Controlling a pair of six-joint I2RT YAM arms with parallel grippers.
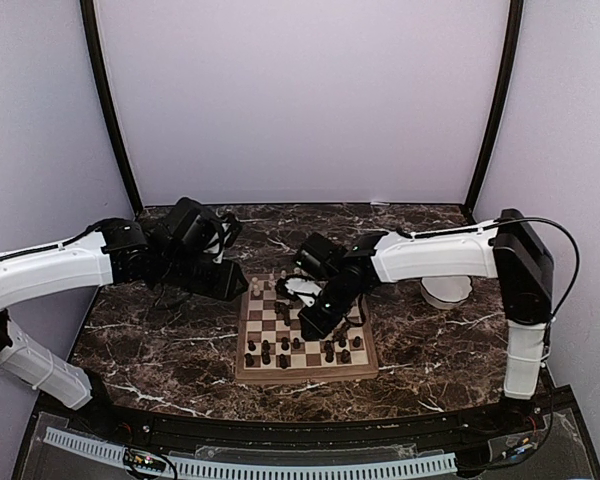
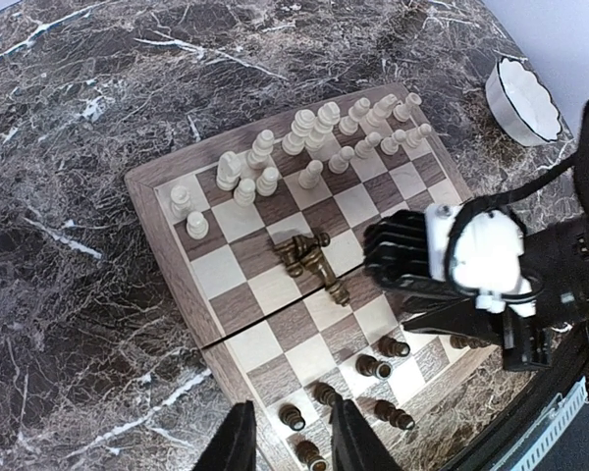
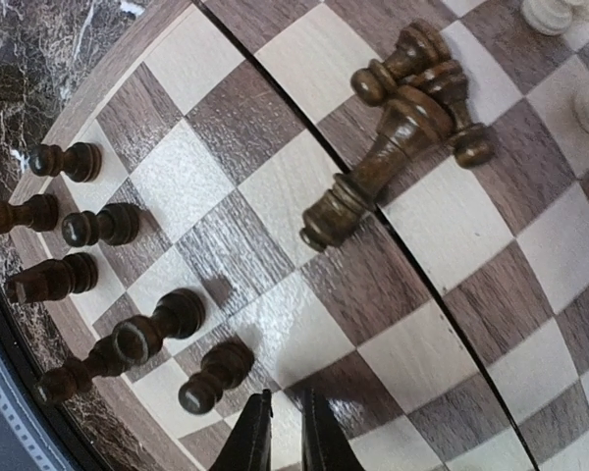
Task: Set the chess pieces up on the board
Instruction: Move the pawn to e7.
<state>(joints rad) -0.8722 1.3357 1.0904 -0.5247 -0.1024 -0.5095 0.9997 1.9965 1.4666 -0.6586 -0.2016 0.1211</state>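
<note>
The board [image 1: 305,375] lies at mid table. Cream chess pieces [image 2: 304,137] crowd its far rows, and dark ones [image 2: 373,365] stand on the near rows. A few dark pieces [image 2: 309,257] lie tipped over in a heap at mid board, also in the right wrist view [image 3: 402,108]. My left gripper [image 2: 294,442] hovers open and empty over the board's left edge. My right gripper [image 3: 287,442] hangs low over the near squares, its fingers almost together with nothing between them. A standing dark pawn [image 3: 216,378] is just to its left.
A white scalloped bowl [image 2: 523,98] sits on the marble table to the right of the board, partly behind my right arm [image 1: 430,255]. The board's thick rim [image 3: 108,74] runs close to the dark back row. Both arms reach in over the board.
</note>
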